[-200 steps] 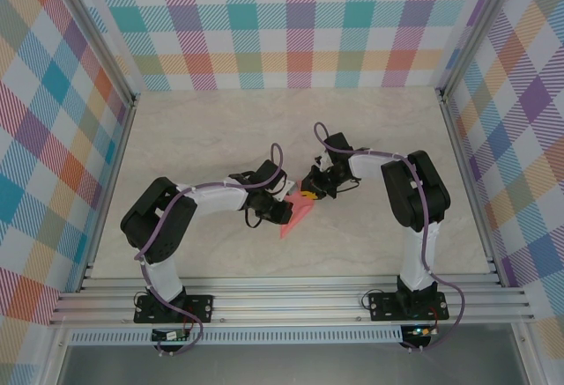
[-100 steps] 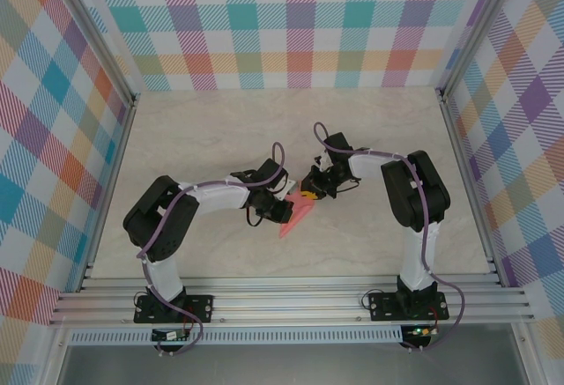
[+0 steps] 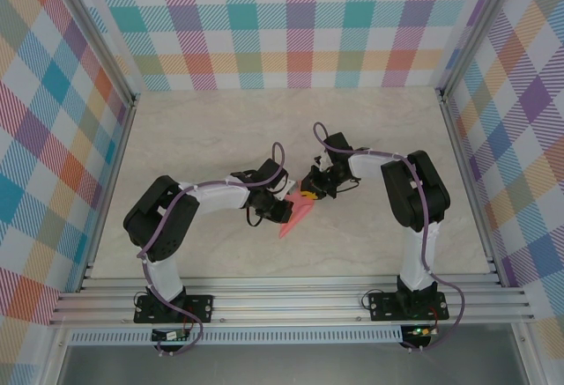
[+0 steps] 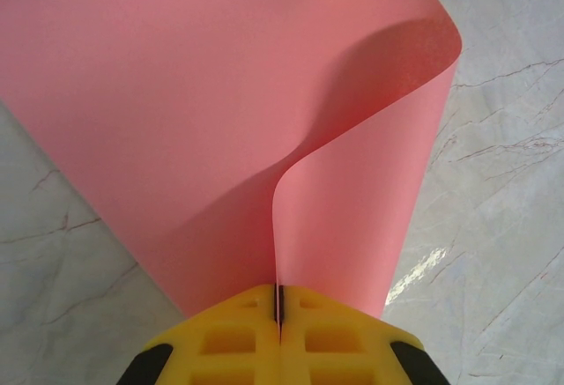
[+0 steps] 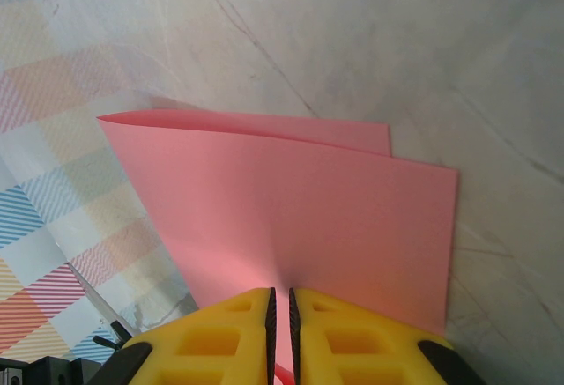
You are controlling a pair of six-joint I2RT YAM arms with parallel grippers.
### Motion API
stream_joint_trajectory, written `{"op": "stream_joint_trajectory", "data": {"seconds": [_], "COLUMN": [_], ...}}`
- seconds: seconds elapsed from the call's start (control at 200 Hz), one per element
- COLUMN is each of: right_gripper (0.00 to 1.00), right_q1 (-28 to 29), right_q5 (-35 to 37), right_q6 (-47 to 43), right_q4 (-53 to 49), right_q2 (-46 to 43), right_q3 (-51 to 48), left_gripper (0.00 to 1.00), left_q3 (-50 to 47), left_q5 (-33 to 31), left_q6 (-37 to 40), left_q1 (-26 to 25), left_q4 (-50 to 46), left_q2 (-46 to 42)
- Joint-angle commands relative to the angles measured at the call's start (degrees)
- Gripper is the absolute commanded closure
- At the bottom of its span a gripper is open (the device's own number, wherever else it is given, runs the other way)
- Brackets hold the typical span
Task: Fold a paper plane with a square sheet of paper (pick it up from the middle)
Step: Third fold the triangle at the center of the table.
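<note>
The square sheet of paper [image 3: 295,219] is a salmon-pink folded piece held just above the marble table, between both arms, its point aimed toward the near edge. My left gripper [image 3: 284,203] is shut on one edge of it. In the left wrist view the sheet of paper [image 4: 220,94] curls up in an S-shaped bend from the closed yellow jaws of the left gripper [image 4: 279,304]. My right gripper [image 3: 308,195] is slightly open at the opposite side. In the right wrist view the paper [image 5: 300,200] shows two stacked layers fanning out from the right gripper [image 5: 280,306], whose jaws are nearly together at it.
Plaid walls [image 3: 291,24] with aluminium posts enclose the marble table [image 3: 220,129] at the back and both sides. A metal rail [image 3: 291,301] runs along the near edge, where both arm bases are bolted.
</note>
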Motion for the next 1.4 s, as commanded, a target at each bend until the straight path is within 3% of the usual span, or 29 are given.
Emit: {"op": "stream_joint_trajectory", "data": {"seconds": [0.0,0.95,1.395], "right_gripper": [0.84,0.85,0.84], "right_q1": [0.31,0.32,0.38], "right_q5": [3.4,4.51,4.39], "right_q6": [-0.59,-0.55,-0.36], "right_q4": [-2.99,-3.87,-3.52], "right_q2": [2.83,3.15,3.24], "right_q3": [-0.11,0.07,-0.11], "left_gripper": [1.0,1.0,1.0], "left_q3": [0.05,-6.37,-4.55], "left_q5": [-1.55,-2.25,-0.02], "left_q6": [-0.73,-6.1,-4.88], "left_q1": [0.81,0.88,0.97], "left_q4": [-1.47,6.06,5.89], "left_q2": [1.05,-4.77,-2.28]}}
